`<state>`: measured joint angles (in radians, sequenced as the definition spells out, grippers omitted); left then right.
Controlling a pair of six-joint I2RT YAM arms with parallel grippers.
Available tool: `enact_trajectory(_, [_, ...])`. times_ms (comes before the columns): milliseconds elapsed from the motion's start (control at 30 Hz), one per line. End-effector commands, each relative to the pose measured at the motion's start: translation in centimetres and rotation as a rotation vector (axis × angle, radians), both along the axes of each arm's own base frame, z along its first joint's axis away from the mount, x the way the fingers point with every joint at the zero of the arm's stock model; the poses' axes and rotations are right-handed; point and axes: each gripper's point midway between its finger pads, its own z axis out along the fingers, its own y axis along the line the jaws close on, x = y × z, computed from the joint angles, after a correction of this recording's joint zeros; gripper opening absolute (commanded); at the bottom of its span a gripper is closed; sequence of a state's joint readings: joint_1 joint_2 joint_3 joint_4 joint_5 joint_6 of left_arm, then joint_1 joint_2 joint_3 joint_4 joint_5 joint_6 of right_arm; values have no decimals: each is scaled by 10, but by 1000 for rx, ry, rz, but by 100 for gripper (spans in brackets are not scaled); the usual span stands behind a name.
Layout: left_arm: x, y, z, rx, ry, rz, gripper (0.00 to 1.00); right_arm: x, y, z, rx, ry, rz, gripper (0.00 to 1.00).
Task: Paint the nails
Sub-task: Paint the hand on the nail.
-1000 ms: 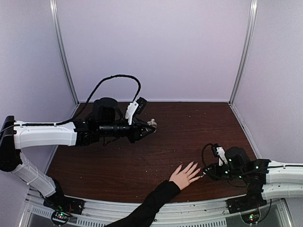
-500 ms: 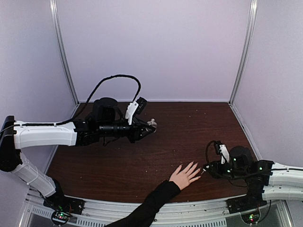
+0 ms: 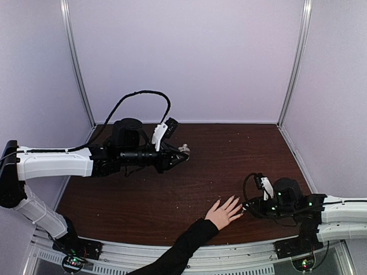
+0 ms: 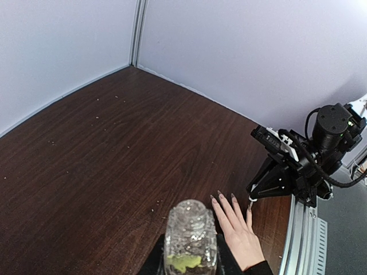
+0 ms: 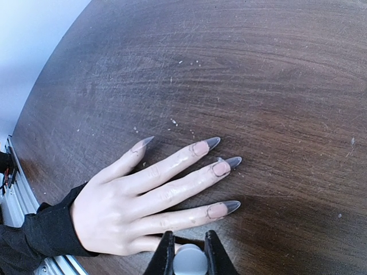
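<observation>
A light-skinned hand [image 3: 222,213] with a black sleeve lies flat on the brown table, fingers spread. Its long pointed nails [image 5: 230,205] show greyish tips in the right wrist view. My right gripper [image 5: 189,238] is shut on a round white brush cap [image 5: 190,260] directly above the little finger, whose nail is hidden below it. In the left wrist view the brush tip [image 4: 251,200] sits at the little finger's nail. My left gripper [image 3: 182,153] is shut on a small clear glass bottle [image 4: 191,235] and holds it in the air over the table's middle.
The table [image 3: 241,154] is dark brown wood with small specks, enclosed by pale walls on three sides. A metal rail [image 3: 241,260] runs along the near edge. A black cable loops above the left arm [image 3: 143,94].
My right arm drew back slightly to the right, then returned to the hand's little finger. The left arm, the bottle and the hand have not moved.
</observation>
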<state>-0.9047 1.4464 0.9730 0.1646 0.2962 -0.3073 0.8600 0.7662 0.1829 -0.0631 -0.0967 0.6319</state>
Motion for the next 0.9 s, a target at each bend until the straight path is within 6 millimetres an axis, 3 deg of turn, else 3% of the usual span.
enact_trajectory(0, [3, -2, 20, -62, -47, -4, 0, 2, 0, 3, -6, -18, -7, 0])
enact_trajectory(867, [3, -2, 19, -63, -45, -3, 0, 4, -24, -1, -68, -23, -104, 0])
